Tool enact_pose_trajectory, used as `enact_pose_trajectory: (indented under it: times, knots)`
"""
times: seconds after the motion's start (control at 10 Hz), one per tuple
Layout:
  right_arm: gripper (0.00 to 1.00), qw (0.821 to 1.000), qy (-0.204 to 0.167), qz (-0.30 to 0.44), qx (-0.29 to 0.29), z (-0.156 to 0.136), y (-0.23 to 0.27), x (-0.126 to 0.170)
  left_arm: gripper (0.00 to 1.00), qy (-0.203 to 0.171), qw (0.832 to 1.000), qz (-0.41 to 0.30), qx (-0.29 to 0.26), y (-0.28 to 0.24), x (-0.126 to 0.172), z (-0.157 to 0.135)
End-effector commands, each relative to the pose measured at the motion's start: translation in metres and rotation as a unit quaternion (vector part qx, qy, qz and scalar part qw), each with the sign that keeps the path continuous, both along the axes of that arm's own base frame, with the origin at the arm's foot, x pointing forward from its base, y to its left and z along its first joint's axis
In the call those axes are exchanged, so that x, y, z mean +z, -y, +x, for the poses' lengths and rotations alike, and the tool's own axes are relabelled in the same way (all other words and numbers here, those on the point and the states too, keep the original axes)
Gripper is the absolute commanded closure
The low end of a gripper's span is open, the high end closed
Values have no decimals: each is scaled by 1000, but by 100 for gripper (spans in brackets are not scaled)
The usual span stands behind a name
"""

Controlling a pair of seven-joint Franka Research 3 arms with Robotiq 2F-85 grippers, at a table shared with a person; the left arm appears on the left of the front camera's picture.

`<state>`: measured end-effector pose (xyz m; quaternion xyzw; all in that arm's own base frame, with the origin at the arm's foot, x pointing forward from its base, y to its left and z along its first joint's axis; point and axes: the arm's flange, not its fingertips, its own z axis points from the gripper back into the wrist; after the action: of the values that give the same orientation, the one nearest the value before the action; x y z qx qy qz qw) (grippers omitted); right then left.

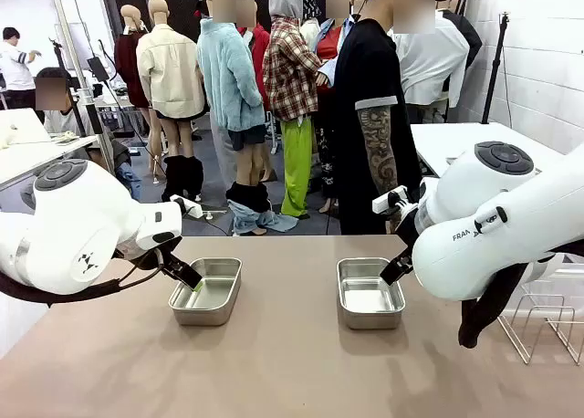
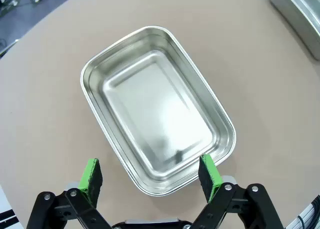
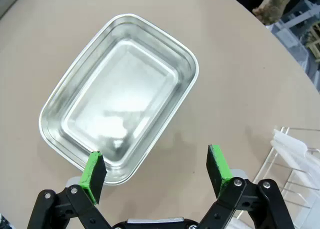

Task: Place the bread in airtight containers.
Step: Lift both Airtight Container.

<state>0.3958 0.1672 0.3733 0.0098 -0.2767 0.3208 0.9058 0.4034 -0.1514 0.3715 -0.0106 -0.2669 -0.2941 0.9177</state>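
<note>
- Your left gripper (image 1: 189, 276) hangs over the near left corner of the left tin (image 1: 207, 292), jaws spread wide, nothing between them.
- In the left wrist view, the left gripper (image 2: 150, 168) straddles that tin's (image 2: 157, 109) near end: one green pad is above its rim corner, the other above bare table (image 2: 45, 119). You cannot tell whether anything touches.
- The left tin is open-topped, with its steel floor showing.
- Your right gripper (image 1: 398, 268) sits at the right edge of the right tin (image 1: 370, 296), jaws also wide and holding nothing.
- In the right wrist view, the right gripper (image 3: 156, 163) has one pad over the near corner of the tin (image 3: 122, 94) and the other over the table.
- Both tins stand side by side, apart, near the table's far edge.
- A wire rack (image 1: 546, 319) stands on the right end of the table.
- A person (image 1: 370, 117) stands at the far side, behind the right tin.
</note>
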Motion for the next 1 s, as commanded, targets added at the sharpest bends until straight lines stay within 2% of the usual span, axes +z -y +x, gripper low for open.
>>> enact_pose_trajectory:
  times: [0.0, 0.8, 0.9]
  knots:
    - [0, 1000, 0, 0, 0, 0, 0, 0, 0, 0, 1000, 0, 0, 0, 0, 0]
    - [0, 1000, 0, 0, 0, 0, 0, 0, 0, 0, 1000, 0, -1, 1, 0, 0]
    - [0, 1000, 24, -15, 2, -4, 1, 13, 0, 15, 1000, 11, -11, 5, 19, 4]
